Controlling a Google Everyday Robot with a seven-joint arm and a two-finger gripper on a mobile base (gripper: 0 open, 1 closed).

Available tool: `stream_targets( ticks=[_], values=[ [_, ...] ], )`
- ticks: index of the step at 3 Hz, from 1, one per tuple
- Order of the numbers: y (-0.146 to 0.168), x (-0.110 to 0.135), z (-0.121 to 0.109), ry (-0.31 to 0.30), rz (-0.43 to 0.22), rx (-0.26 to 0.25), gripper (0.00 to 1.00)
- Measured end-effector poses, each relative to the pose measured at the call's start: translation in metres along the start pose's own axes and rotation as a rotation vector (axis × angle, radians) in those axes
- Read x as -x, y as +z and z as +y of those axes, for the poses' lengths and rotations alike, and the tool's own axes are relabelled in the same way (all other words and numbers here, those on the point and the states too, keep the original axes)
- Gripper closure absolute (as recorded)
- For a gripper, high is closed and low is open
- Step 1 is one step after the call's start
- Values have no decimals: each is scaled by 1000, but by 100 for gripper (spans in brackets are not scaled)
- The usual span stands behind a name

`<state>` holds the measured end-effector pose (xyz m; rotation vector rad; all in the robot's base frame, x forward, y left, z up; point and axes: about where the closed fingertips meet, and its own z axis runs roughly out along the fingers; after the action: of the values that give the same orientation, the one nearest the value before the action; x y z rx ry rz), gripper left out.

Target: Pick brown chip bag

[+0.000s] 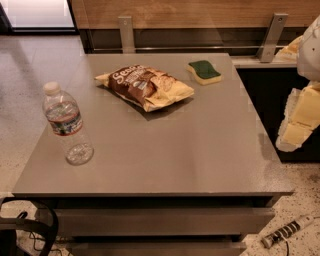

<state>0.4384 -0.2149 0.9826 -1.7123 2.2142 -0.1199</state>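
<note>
- A flat, matte grey square table (pixel 165 160) fills most of the view, seen from above its near edge. Two drawer-like fronts sit beneath that edge.
- A crinkly dark brown chip bag (pixel 145 87), with white script lettering, pale yellow edges and pictured chips, lies flat on the far half of the table. It sits a little left of centre, its length running from far left to near right.
- A kidney-shaped sponge (pixel 204 71), green on top and yellow below, rests near the table's far right corner, to the right of the bag and not touching it.
- A clear plastic water bottle (pixel 66 125) with a white cap and a dark label stands upright near the table's left edge, well apart from the bag.
- The robot's gripper (pixel 297 125), made of pale yellow and white blocky parts, hangs at the right edge of the view, beyond the table's right side. It is well apart from the bag and does not touch it. It is wide open.
- Behind the table runs a wood-panelled wall (pixel 200 12) with two grey metal brackets (pixel 126 34).
- A pale speckled floor (pixel 30 65) shows to the left.
</note>
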Motion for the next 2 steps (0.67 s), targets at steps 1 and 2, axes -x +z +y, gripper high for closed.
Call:
stream_targets(
  ticks=[1, 2],
  values=[
    [0, 0, 0, 0, 0, 0, 0],
    [-3, 1, -8, 19, -3, -14, 0]
  ],
)
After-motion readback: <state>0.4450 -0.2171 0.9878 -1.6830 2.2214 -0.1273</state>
